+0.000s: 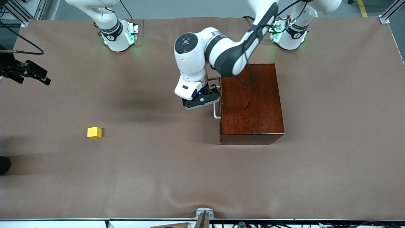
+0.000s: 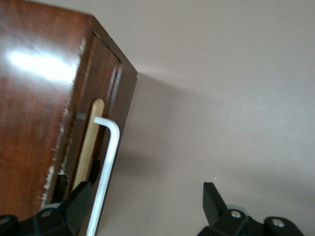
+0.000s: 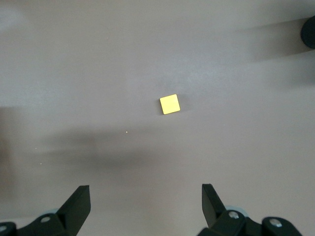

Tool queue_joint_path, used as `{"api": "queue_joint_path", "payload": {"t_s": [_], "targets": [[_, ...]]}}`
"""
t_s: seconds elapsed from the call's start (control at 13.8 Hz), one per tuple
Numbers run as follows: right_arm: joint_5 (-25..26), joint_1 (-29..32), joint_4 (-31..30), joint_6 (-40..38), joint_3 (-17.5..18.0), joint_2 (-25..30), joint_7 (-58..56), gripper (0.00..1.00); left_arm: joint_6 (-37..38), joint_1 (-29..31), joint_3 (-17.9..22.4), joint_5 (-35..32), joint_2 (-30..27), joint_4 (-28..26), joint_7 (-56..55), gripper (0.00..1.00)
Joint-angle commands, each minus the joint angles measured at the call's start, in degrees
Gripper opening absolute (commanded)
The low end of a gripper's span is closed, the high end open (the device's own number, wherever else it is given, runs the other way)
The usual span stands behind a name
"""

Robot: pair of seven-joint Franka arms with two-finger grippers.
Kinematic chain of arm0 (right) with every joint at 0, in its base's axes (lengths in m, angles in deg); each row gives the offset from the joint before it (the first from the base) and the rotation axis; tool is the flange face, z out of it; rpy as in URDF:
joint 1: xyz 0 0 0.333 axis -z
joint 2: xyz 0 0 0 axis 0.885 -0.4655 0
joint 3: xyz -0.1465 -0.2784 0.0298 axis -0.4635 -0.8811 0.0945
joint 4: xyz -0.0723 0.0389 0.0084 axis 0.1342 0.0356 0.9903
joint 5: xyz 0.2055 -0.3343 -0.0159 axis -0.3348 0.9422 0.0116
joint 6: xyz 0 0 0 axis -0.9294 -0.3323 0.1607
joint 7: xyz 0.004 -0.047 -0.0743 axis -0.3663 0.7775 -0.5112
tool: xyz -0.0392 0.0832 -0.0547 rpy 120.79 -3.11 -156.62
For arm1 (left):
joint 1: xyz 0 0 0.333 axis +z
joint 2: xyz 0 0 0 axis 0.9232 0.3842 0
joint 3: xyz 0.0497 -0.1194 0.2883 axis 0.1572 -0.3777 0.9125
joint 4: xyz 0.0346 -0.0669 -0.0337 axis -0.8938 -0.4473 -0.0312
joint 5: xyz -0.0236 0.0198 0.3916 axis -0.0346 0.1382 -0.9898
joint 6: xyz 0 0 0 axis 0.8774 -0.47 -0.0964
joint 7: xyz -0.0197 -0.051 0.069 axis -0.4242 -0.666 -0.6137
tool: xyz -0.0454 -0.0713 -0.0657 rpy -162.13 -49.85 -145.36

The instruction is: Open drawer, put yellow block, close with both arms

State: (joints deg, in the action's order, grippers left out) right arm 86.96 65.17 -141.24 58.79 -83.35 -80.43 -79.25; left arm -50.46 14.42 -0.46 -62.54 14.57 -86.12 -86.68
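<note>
Straddling the white U-shaped bar handle point(image 2: 107, 162) with my left gripper point(image 2: 147, 196) spread to pull the dark-fronted drawer point(image 2: 101, 132); my right gripper point(image 3: 146, 199) waits, gaping, above the small yellow cube point(image 3: 170, 104).

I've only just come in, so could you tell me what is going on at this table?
The left gripper is at the white handle of the drawer, which is still closed in the wooden box. Its fingers are open, with the handle bar close by one of them. The right gripper hangs open above the yellow block, which lies alone on the brown table toward the right arm's end, not yet picked up.
</note>
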Motion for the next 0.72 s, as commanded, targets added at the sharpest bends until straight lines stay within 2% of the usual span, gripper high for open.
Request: {"api": "queue_joint_path", "payload": {"t_s": [0.0,0.22,0.65], "targets": [[0.7,0.3,0.4,-0.3,0.3,0.3,-1.3,1.0,2.0,-0.8,0.6,-1.1,2.5,2.1,3.5,1.0],[0.6,0.3,0.2,-0.4,0.3,0.2,-1.9,1.0,6.0,-0.7,0.5,-0.8,2.9,2.0,10.3,1.0],[0.6,0.4,0.3,-0.4,0.3,0.2,-1.9,1.0,6.7,-1.0,0.5,-0.3,6.0,2.2,10.1,1.0]]}}
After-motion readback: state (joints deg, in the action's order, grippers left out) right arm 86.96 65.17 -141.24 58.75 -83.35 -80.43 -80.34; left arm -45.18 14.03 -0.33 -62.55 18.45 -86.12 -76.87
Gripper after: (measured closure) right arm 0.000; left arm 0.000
